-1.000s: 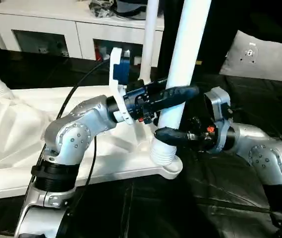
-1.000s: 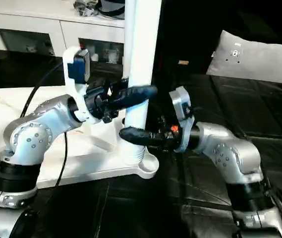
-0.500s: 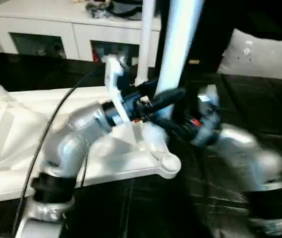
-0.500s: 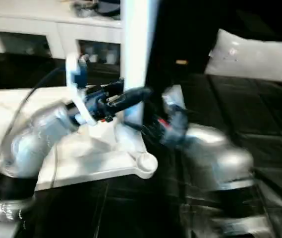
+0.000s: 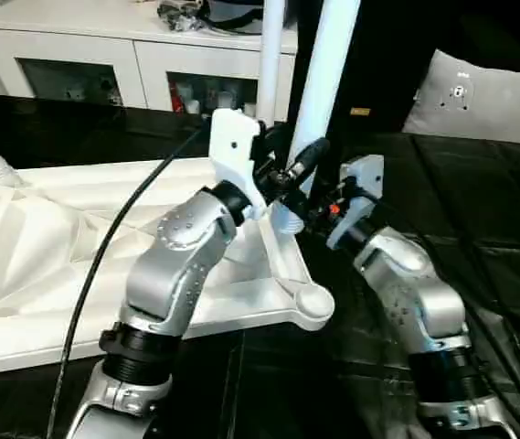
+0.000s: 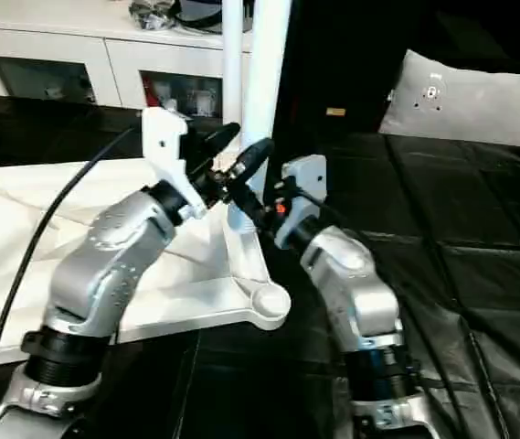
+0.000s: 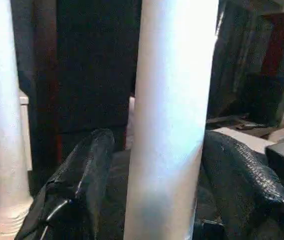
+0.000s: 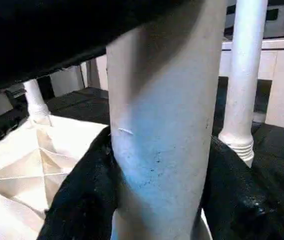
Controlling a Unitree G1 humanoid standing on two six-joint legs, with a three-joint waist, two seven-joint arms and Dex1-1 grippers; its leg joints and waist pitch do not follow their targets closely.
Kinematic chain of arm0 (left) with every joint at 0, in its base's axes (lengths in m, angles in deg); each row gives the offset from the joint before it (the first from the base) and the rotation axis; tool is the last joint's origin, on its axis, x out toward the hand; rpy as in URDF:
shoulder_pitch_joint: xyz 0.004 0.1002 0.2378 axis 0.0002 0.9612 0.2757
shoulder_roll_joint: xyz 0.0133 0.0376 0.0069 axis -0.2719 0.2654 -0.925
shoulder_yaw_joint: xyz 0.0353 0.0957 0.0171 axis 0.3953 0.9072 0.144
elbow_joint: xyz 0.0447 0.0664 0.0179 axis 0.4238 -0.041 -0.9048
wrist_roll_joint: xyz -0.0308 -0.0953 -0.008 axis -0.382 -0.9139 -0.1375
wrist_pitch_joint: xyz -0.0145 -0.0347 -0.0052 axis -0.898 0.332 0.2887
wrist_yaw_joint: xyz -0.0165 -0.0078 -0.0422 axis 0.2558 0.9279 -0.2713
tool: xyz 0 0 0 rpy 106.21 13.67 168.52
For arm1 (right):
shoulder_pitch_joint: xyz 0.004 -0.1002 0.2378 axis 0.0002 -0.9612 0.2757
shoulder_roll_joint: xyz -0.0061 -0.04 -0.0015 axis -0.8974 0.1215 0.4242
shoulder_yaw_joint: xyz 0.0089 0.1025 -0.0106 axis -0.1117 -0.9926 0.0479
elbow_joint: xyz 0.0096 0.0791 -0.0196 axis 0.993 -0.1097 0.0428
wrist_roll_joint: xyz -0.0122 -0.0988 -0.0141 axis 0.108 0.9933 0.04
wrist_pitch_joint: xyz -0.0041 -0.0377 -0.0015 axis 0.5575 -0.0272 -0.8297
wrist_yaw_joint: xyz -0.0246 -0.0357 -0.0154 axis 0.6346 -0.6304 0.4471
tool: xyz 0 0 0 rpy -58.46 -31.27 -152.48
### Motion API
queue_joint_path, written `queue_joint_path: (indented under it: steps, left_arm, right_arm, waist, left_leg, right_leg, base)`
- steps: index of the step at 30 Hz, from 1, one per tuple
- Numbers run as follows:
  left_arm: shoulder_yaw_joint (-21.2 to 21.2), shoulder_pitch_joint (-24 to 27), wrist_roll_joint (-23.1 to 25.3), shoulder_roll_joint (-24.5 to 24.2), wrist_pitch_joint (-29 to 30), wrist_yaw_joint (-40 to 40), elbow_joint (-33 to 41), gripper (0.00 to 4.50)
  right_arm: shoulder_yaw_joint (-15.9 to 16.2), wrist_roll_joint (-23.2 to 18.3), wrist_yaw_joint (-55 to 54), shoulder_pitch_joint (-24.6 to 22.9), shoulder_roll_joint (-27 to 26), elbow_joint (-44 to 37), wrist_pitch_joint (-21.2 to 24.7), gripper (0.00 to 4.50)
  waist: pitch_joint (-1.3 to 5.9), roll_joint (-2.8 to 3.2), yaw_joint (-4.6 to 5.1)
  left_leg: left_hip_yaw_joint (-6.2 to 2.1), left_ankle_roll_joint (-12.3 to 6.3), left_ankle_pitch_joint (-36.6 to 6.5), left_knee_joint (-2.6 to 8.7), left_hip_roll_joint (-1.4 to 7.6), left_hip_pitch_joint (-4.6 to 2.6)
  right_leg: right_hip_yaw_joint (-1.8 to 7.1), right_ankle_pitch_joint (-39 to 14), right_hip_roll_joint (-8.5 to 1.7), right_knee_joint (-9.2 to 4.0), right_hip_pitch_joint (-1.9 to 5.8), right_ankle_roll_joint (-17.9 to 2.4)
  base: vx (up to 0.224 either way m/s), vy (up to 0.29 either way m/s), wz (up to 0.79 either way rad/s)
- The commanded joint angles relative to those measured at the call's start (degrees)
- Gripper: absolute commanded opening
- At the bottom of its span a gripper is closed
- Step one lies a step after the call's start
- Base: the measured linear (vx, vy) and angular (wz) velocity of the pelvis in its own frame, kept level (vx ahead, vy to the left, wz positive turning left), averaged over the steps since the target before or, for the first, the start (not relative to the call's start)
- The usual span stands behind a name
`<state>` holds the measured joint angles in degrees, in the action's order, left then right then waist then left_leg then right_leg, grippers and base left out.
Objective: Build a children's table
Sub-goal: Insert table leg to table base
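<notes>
Black padded flooring carries the upturned white table top [image 5: 49, 247]. Its loose leg [image 5: 319, 91] stands nearly upright, lower end apparently off the near right corner socket [image 5: 310, 305]. Left gripper [image 5: 289, 165] straddles it unclenched; right gripper [image 8: 146, 200] grasps it, slightly lower.

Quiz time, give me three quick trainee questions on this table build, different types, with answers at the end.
1. True or false: the near corner socket of the table top has a leg seated in it.
2. The grey cushion lies toward the robot's: A) left, B) right, C) lap.
3. What is the right tool clamped on?

Key: 1 false, the socket is empty. 2 B. 3 the raised leg, its fingers pressed against both sides.
</notes>
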<state>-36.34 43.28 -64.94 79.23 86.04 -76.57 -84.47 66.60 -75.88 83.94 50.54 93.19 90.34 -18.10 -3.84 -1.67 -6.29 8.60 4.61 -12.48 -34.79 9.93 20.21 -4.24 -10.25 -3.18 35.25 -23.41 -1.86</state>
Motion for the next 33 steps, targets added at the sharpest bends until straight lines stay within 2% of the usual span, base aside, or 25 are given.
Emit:
queue_joint_path:
  steps: [1, 4, 6, 14, 22, 24, 28, 30, 33]
  left_arm:
    - [0.9, 0.1, 1.2, 0.3, -0.5, 0.9, -0.6, 2.72]
    - [1.2, -0.1, 2.0, 0.5, -0.7, 1.5, -1.5, 2.72]
    - [1.2, -0.3, 2.4, 0.7, -1.0, 1.6, -2.2, 2.72]
    - [0.8, -0.6, 2.9, 1.4, -1.5, 1.6, -3.0, 2.72]
    - [0.6, -0.7, 3.8, 1.5, -1.9, 1.5, -3.7, 2.72]
    - [0.6, -0.8, 4.0, 1.4, -2.1, 1.4, -3.9, 2.72]
    - [1.0, -1.1, 5.9, 0.0, -2.8, 1.4, -4.4, 2.72]
    - [1.4, -1.5, 8.9, -1.4, -4.3, 2.7, -5.7, 2.72]
    - [1.7, -1.9, 11.2, -2.4, -5.6, 3.7, -6.6, 2.72]
  right_arm:
    - [-0.1, 0.6, -0.6, 0.9, -0.1, 0.3, -1.4, 1.9]
    - [0.0, 1.1, -0.7, 1.0, -0.4, 0.6, -2.0, 1.9]
    - [0.1, 1.7, -0.6, 1.2, -0.4, 0.8, -2.3, 1.9]
    - [0.6, 2.4, -0.6, 0.9, -0.3, 1.1, -3.2, 1.9]
    - [1.0, 2.9, 0.0, 0.6, -0.5, 1.2, -3.4, 1.9]
    - [1.1, 2.9, 0.1, 0.7, -0.5, 1.4, -3.5, 1.9]
    - [1.2, 2.9, 0.4, 0.8, -0.4, 1.5, -3.4, 1.9]
    - [1.2, 2.9, 0.6, 0.7, -0.3, 1.5, -3.4, 1.9]
    - [1.1, 2.9, 0.8, 0.8, -0.1, 1.5, -3.3, 1.9]
  waist:
    - [4.28, 0.02, 0.13]
    - [4.22, 0.05, 0.17]
    - [4.22, 0.35, 0.18]
    - [4.15, 0.28, 0.19]
    - [4.23, 0.16, 0.36]
    - [4.19, -0.01, 0.46]
    - [4.2, 0.09, 0.59]
    - [4.18, 0.11, 0.65]
    - [4.26, 0.06, 0.65]
  left_leg:
    - [-0.45, -1.0, -2.1, 4.0, 2.74, 0.47]
    - [-0.36, -1.39, -2.4, 3.97, 2.66, 0.46]
    - [-0.39, -1.2, -2.8, 4.0, 2.66, 0.44]
    - [-0.43, -1.09, -3.9, 4.09, 2.79, 0.33]
    - [-0.45, -1.57, -3.0, 4.01, 2.79, 0.39]
    - [-0.41, -1.67, -3.4, 4.03, 2.77, 0.39]
    - [-0.47, -1.9, -3.3, 4.05, 2.78, 0.42]
    - [-0.41, -1.84, -3.7, 4.03, 2.67, 0.34]
    - [-0.48, -1.73, -2.8, 4.01, 2.8, 0.38]
  right_leg:
    - [3.35, -9.1, -4.92, -3.78, 3.8, -6.8]
    - [3.38, -8.8, -4.89, -3.87, 3.83, -7.2]
    - [3.37, -9.4, -4.89, -3.93, 3.83, -7.1]
    - [3.39, -10.4, -4.94, -4.06, 3.8, -7.3]
    - [3.39, -9.1, -4.99, -3.87, 3.88, -7.8]
    - [3.38, -9.7, -5.0, -3.93, 3.9, -7.8]
    - [3.36, -10.0, -4.94, -4.0, 3.87, -7.4]
    - [3.38, -11.2, -4.96, -4.18, 3.8, -7.0]
    - [3.4, -9.7, -4.97, -3.92, 3.86, -7.2]
  base:
    - [0.0, 0.0, 0.0]
    - [0.0, 0.0, 0.0]
    - [0.0, 0.0, 0.0]
    - [0.0, 0.0, 0.0]
    - [0.0, 0.0, 0.0]
    - [0.0, 0.0, 0.0]
    - [0.0, 0.0, 0.0]
    - [0.0, 0.0, 0.0]
    - [0.0, 0.0, 0.0]
